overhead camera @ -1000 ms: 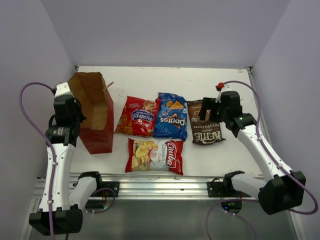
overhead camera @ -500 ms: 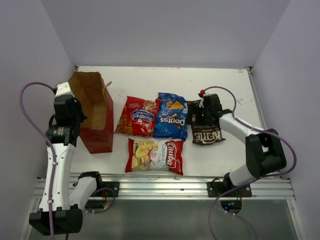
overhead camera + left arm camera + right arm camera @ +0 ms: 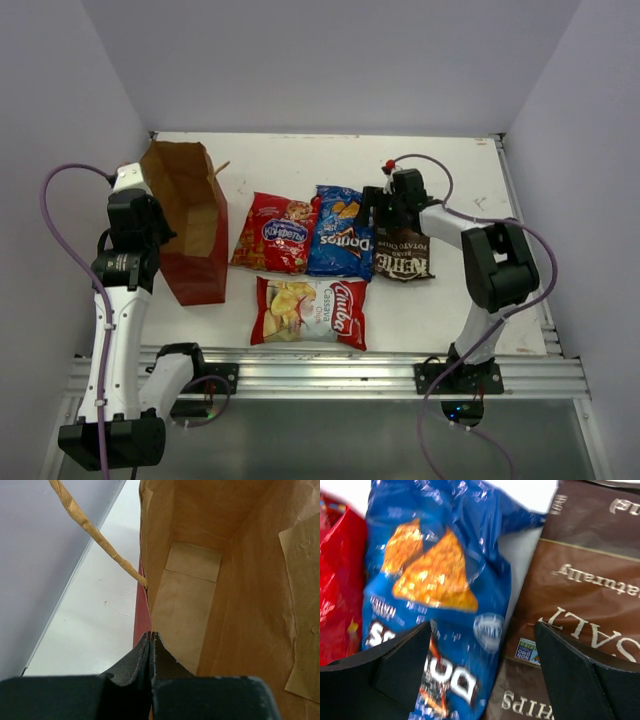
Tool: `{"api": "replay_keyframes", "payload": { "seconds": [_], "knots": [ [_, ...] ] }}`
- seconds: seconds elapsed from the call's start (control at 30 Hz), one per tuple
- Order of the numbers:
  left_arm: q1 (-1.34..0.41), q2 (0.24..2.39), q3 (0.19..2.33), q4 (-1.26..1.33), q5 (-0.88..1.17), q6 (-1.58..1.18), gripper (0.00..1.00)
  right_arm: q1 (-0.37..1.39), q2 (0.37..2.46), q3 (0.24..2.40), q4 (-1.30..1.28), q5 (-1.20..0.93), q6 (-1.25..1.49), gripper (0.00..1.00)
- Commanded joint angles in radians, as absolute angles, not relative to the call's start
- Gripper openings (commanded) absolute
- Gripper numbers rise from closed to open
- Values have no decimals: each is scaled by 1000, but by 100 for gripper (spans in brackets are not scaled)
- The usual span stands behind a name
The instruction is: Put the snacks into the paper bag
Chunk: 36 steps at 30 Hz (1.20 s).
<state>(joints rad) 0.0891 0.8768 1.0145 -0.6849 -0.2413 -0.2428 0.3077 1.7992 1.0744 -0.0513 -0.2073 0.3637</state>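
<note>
The paper bag (image 3: 190, 225) stands open at the left, red outside, brown inside (image 3: 240, 580). My left gripper (image 3: 160, 238) is shut on its near-left rim (image 3: 150, 636). Four snacks lie flat on the table: the red bag with the blue oval logo (image 3: 275, 235), the blue Doritos (image 3: 340, 235), the brown Kettle bag (image 3: 408, 258) and the cassava chips (image 3: 310, 310) in front. My right gripper (image 3: 378, 215) is open, low over the gap between the Doritos (image 3: 435, 580) and the Kettle bag (image 3: 580, 580), its fingers straddling both (image 3: 482, 625).
A paper handle (image 3: 95, 530) sticks out from the bag's right rim, away from the left wall. The table's white walls stand at the left, back and right. A metal rail (image 3: 320, 365) runs along the near edge.
My right arm has swung left, from the Kettle bag's right side to its upper left corner by the Doritos. The left arm and the paper bag have not moved.
</note>
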Motion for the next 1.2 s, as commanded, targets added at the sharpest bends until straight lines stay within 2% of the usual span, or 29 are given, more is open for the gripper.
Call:
{"api": "replay_keyframes", "payload": {
  "seconds": [0.0,0.23,0.53,0.6,0.73,0.97,1.0,1.03,1.07,1.1,1.17],
  "knots": [
    [84,868,1002,-644,-219,-227,0,310,1879,1156,35,-255,380,87],
    [86,867,996,-643,-212,-225,0,311,1957,1192,119,-288,376,79],
    [86,864,992,-641,-206,-224,0,311,1973,1272,153,-403,408,75],
    [84,864,994,-641,-206,-224,0,311,2018,1316,149,-428,416,68],
    [84,858,994,-643,-207,-221,0,311,2086,1364,117,-456,425,62],
    [84,851,996,-643,-203,-219,0,313,2149,1399,6,-384,327,65],
    [84,851,996,-643,-201,-218,0,313,2157,1401,3,-383,318,59],
    [83,848,996,-643,-202,-218,0,314,2164,1404,3,-387,314,47],
    [83,847,996,-643,-202,-218,0,314,2160,1402,3,-385,316,27],
    [81,844,996,-643,-204,-218,0,318,2151,1399,3,-379,321,0],
    [83,842,994,-643,-207,-218,0,324,2088,1399,-17,-371,319,0]
  ]
}}
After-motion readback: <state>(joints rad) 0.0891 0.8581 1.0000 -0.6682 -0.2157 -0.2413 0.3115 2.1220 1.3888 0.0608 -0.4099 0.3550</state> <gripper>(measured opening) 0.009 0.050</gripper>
